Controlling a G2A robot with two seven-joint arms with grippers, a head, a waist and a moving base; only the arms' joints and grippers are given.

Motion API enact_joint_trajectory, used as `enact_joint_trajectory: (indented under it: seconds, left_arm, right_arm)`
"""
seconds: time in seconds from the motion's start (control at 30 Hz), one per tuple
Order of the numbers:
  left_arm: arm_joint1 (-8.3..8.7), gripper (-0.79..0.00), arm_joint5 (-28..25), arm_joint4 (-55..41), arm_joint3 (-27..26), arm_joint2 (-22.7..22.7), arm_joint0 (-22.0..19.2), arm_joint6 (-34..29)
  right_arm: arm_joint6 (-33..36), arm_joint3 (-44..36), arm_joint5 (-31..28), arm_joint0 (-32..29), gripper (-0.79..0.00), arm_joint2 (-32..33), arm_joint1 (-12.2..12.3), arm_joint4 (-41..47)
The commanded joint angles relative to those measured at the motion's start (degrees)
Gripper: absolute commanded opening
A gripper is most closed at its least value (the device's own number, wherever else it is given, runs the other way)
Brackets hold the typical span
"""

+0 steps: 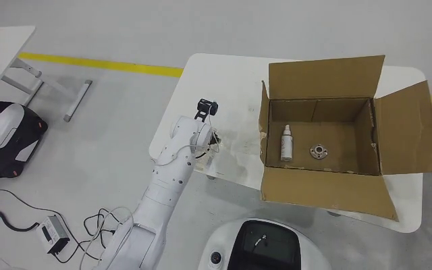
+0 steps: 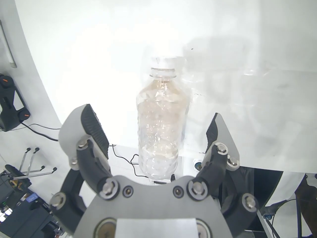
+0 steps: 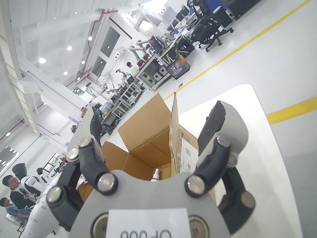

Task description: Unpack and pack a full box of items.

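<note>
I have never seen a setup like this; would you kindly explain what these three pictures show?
It is a two-armed robot at a white table. One picture looks down from above; the other two come from cameras on the wrists. On the table stands an open brown cardboard box holding a small white spray bottle and a round metal part. The left gripper has its fingers open around a clear plastic bottle near the table's edge, not gripping it. The right gripper, also open and empty, faces the box.
</note>
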Motion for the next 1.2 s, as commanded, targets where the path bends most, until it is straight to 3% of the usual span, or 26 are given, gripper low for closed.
enact_joint_trajectory:
  seconds: [0.0, 0.2, 0.4, 0.63, 0.97, 1.0, 1.07, 1.1, 1.17]
  left_arm:
    - [0.11, 0.0, -0.6, -1.12, -4.59, -0.46, 1.14, -1.39]
    - [0.39, 0.0, -2.19, -6.21, -21.99, -1.8, 4.54, -7.11]
    - [0.45, 0.0, -3.01, -9.06, -32.18, -0.4, 4.7, -6.43]
    - [-0.04, 0.0, -2.74, -14.26, -36.18, 4.89, -0.13, -5.82]
    - [-0.83, 0.0, -1.08, -17.79, -34.5, 10.55, -8.69, -3.01]
    - [-0.91, 0.0, -0.69, -18.03, -34.33, 11.02, -9.35, -2.81]
    - [-1.08, 0.0, -0.08, -18.57, -34.15, 11.95, -10.56, -2.43]
    - [-1.15, 0.0, 0.16, -18.79, -34.03, 12.46, -11.06, -2.31]
    - [-1.28, 0.0, 0.29, -19.29, -33.86, 13.44, -11.94, -2.19]
  right_arm:
    - [0.15, -0.09, 0.04, 0.39, 0.0, 0.05, -0.02, 0.2]
    - [1.0, -0.32, 0.33, 1.46, 0.0, 1.14, -0.05, 1.8]
    - [2.57, 0.55, 2.02, 2.13, 0.0, 1.93, -0.02, 2.07]
    - [4.18, 1.16, 3.48, 1.15, 0.0, 2.27, -0.03, 1.24]
    - [6.21, -0.11, 2.77, -2.09, 0.0, 1.9, -0.06, -2.76]
    - [6.65, -0.16, 2.73, -2.34, -0.068, 1.78, -0.05, -3.14]
    - [7.5, -0.35, 2.9, -2.78, -0.302, 1.65, -0.03, -3.99]
    - [7.9, -0.43, 2.98, -2.99, -0.382, 1.51, -0.03, -4.02]
    - [9.06, -0.59, 3.38, -3.46, -0.456, 1.25, -0.02, -4.47]
